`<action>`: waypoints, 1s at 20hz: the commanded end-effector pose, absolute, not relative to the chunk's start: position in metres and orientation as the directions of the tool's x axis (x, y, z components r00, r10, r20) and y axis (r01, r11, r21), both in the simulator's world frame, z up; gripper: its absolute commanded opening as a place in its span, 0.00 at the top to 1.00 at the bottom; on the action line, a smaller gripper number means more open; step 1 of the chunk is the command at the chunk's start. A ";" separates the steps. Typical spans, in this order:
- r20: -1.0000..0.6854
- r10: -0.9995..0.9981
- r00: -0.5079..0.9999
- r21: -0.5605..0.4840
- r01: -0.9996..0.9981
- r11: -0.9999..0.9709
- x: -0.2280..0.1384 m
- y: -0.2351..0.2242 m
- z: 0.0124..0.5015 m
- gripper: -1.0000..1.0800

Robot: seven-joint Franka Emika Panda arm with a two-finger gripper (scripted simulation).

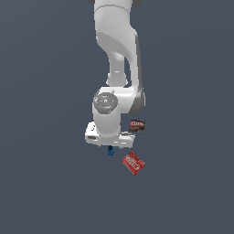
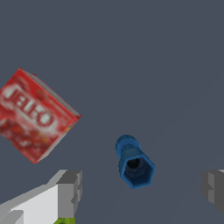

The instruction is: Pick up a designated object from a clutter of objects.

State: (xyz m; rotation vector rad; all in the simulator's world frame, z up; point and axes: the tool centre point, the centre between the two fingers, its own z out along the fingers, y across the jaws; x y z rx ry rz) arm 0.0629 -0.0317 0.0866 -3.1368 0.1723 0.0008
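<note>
1. Gripper (image 2: 140, 186) is hanging low over the floor w/ jaws spread wide apart, gripping nothing; in the wrist view one grey fingertip (image 2: 70, 188) is showing on each side of the blue piece, both well clear of it.
2. Arm (image 1: 116, 68) is reaching straight down in the exterior view, blocking part of the clutter (ball not visible in either view).
3. Red box (image 2: 35, 114) w/ white label is lying tilted on the floor, near the blue piece but apart from it.
4. Dark brown packet (image 1: 136, 125) is sitting farther back, beside the wrist.
5. Blue piece (image 2: 133, 162) (the target, smallest item) is standing upright on the floor between the open fingers, just under the hand.
6. Green sliver (image 2: 65, 221) is peeking out at frame edge, prob. the lime block.
7. Progress, my read: alignment looking done; final descent, closing and lifting are all remaining.
</note>
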 end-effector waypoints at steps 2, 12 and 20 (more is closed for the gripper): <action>-0.001 -0.110 0.994 0.000 -0.110 -0.994 0.062 -0.032 0.072 0.04; 0.000 -0.110 0.994 0.000 -0.110 -0.994 0.063 -0.032 0.043 0.04; 0.000 -0.110 0.994 0.000 -0.110 -0.994 0.063 -0.032 0.043 1.00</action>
